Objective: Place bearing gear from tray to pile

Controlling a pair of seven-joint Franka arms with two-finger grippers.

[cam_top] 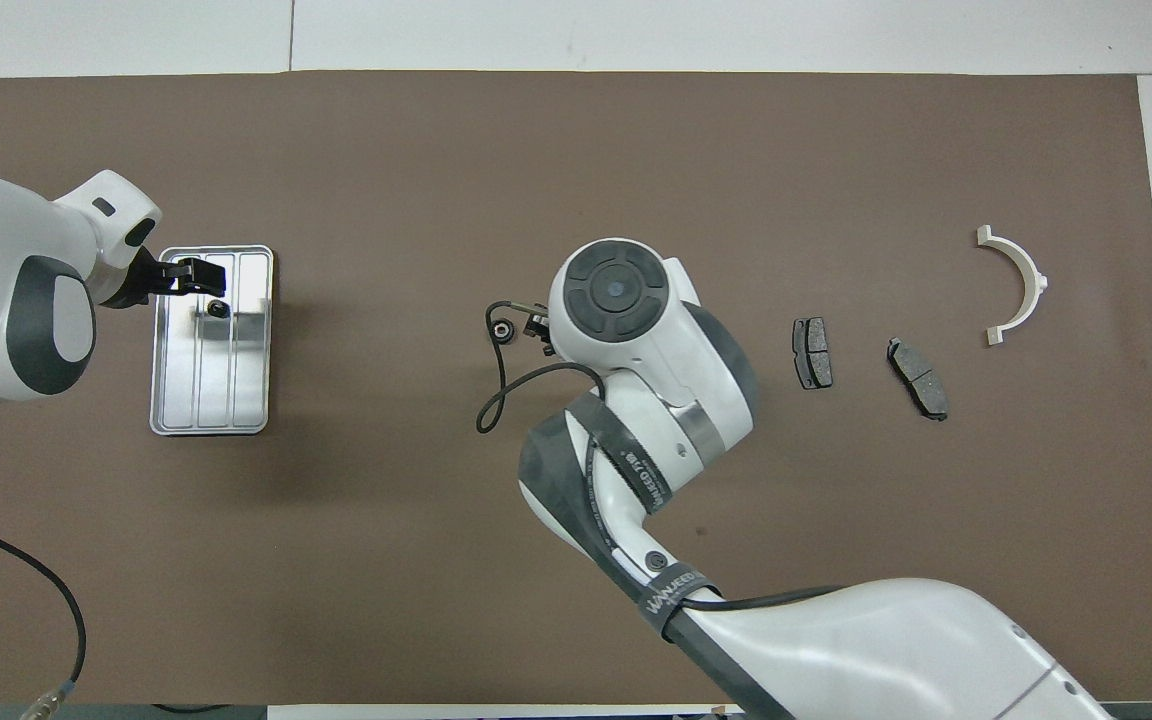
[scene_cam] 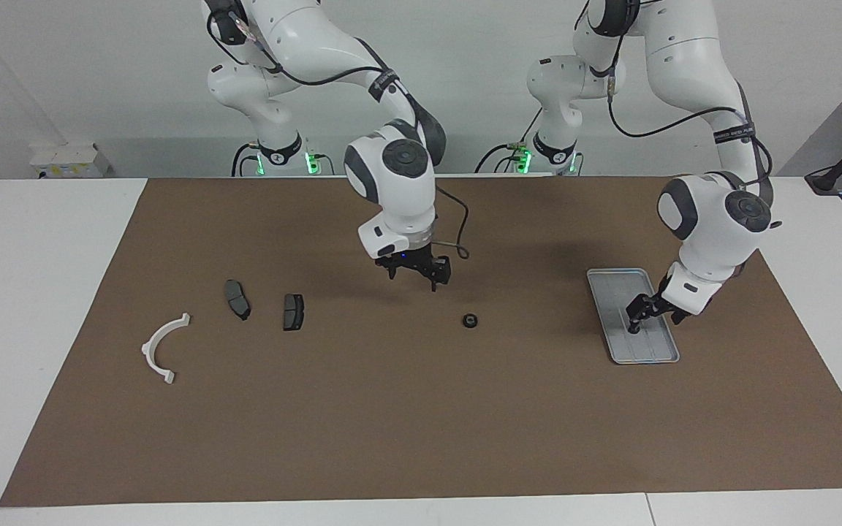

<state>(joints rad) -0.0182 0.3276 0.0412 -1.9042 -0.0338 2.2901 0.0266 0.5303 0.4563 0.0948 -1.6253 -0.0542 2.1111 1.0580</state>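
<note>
The bearing gear (scene_cam: 471, 320), a small black ring, lies on the brown mat midway along the table, off the tray; it also shows in the overhead view (cam_top: 503, 330). My right gripper (scene_cam: 413, 283) hangs open and empty well above the mat beside the gear, on the pile's side of it. The silver tray (scene_cam: 651, 351) (cam_top: 211, 400) lies toward the left arm's end. My left gripper (scene_cam: 640, 323) (cam_top: 198, 278) is low over the tray; a small dark spot (cam_top: 219, 309) shows on the tray under it. The pile is a white half-ring bracket (scene_cam: 158, 347) (cam_top: 1021, 285) and two dark brake pads (scene_cam: 237, 299) (scene_cam: 293, 312).
The brown mat (scene_cam: 421, 438) covers most of the white table. The right arm's loose black cable (cam_top: 496, 400) loops beside its wrist. A small white box (scene_cam: 70, 159) stands at the table's edge near the right arm's base.
</note>
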